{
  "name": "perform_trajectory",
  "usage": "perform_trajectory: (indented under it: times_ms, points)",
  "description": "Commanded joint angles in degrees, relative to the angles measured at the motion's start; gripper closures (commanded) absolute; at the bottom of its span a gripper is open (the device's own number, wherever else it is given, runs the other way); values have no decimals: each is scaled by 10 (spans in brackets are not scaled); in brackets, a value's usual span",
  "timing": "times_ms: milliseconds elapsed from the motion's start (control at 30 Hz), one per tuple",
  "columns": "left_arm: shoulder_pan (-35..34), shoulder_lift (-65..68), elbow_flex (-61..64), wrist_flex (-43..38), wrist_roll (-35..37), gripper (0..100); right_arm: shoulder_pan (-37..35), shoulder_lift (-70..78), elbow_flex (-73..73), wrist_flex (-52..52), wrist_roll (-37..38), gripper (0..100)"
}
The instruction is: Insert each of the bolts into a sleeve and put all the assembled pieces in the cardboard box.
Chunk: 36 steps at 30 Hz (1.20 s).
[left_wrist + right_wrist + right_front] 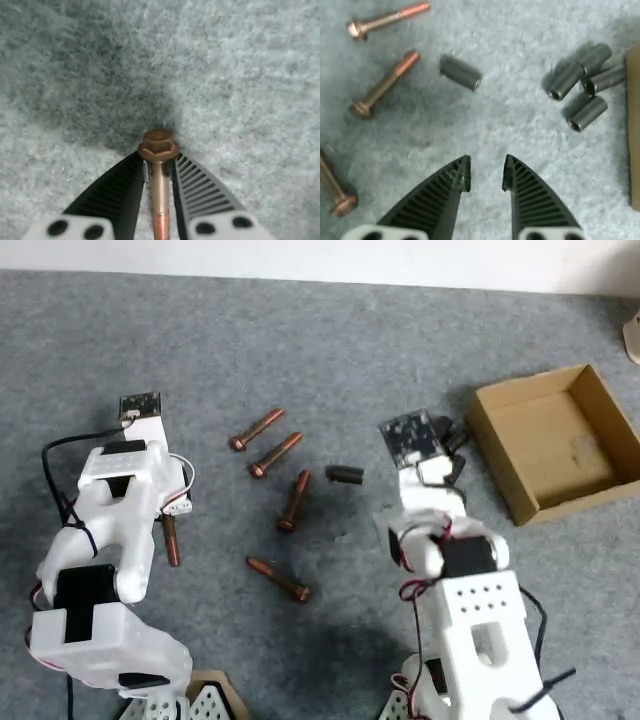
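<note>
Well, the left gripper [159,161] is pinching a held bolt [158,146] between its two black fingers [125,190]. The long part of this brown bolt runs back between the fingers. Its six-sided head sticks out past the tips, over the grey carpet [240,75]. In the high view the left arm [115,500] is at the left of the frame. A side bolt [172,540] pokes out along the arm's right edge, but I cannot tell for sure if it is the same one. The right gripper [486,172] has its jaws spread apart with nothing between them, and only carpet is under the gap. Out past its tips lies a lone sleeve [461,73], dark and on its side. In the high view it is in the middle of the frame. Four more sleeves [580,82] lie bunched together near the edge of the cardboard box [556,445]. The box is open and sits at the right of the frame, a bit above the middle. Four loose bolts [275,455] lie on the carpet in the middle of the high view, between the two arms. The right arm [450,570] is at the lower right.
</note>
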Motion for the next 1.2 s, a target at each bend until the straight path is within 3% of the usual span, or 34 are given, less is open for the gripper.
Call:
perform_trajectory:
  times_ms: [0, 233, 467, 1167]
  points:
    - [-7, -25, -1, -15, -6, 993, 6, 29, -44, -32, -7, 882]
    - [-6, -24, -2, -15, -6, 993, 7, 111, -44, -91, -7, 882]
    - [-5, -24, -3, -15, -6, 993, 67, 196, -53, -194, -20, 882]
    - [-4, -24, -4, -16, -23, 993, 113, 465, -309, -196, -60, 882]
